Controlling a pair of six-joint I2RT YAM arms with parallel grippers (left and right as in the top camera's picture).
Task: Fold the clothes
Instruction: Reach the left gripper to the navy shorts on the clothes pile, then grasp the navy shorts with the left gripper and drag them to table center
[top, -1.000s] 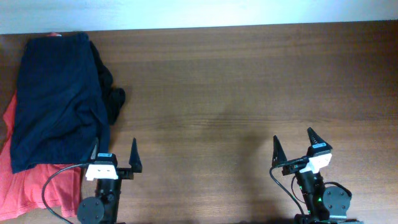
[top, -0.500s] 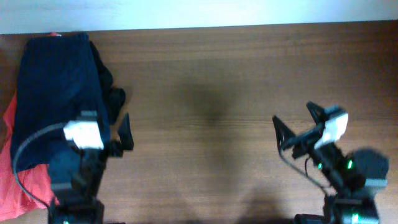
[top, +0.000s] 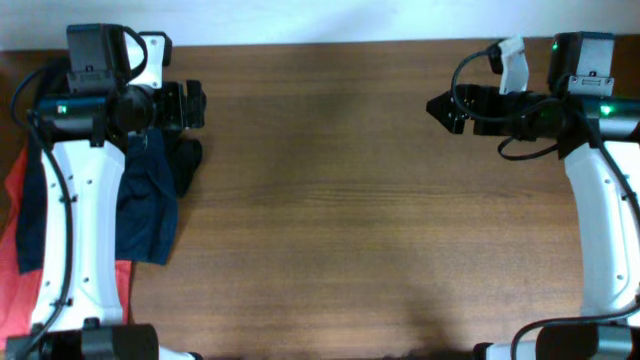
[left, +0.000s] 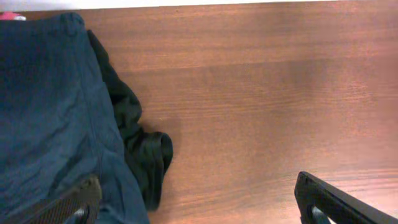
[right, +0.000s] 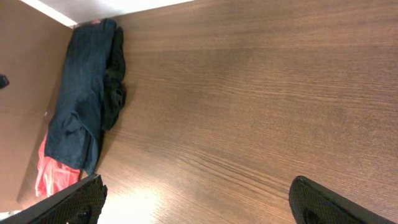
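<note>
The clothes, dark navy shorts (left: 50, 112), lie flat at the table's far left, partly hidden under my left arm in the overhead view (top: 150, 205). My left gripper (left: 200, 204) hangs above their right edge, open, with one finger (left: 74, 202) over the navy cloth and the other over bare wood. In the overhead view the left gripper (top: 198, 106) sits at the far left. My right gripper (top: 440, 104) is high at the far right, open and empty. From the right wrist view, the shorts (right: 81, 106) are far off, beyond the right gripper (right: 199, 205).
A small black garment (left: 143, 149) lies bunched against the shorts' right side. A red-orange T-shirt (top: 10, 250) sticks out beneath them at the left table edge. Bare wooden table (top: 340, 220) stretches between the arms.
Both arms have risen from the near edge and swung toward the far side of the table. The left one now reaches over the shorts. Both grippers stay open.
</note>
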